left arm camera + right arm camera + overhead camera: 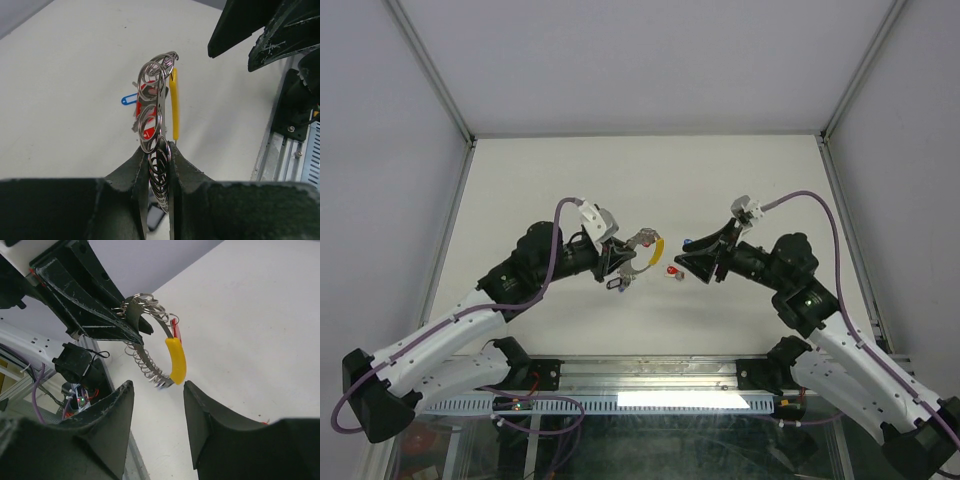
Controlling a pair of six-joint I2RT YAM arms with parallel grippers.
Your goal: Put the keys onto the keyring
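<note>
Clamped in left gripper (159, 149): probably stiff silvery yellow-sectioned keyring (176, 359); right gripper (159, 389) apart; pinch light red-tagged key (672, 270), four o'clock, by tag.

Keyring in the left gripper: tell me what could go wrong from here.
1. The left gripper pinches the keyring by its thin edge only; a push while threading could twist or slip it.
2. The right gripper, open and empty, sits close to the yellow section; moving in, it may knock the hoop.
3. The blue-tagged key on the table is small and flat, likely hard to pinch.
</note>
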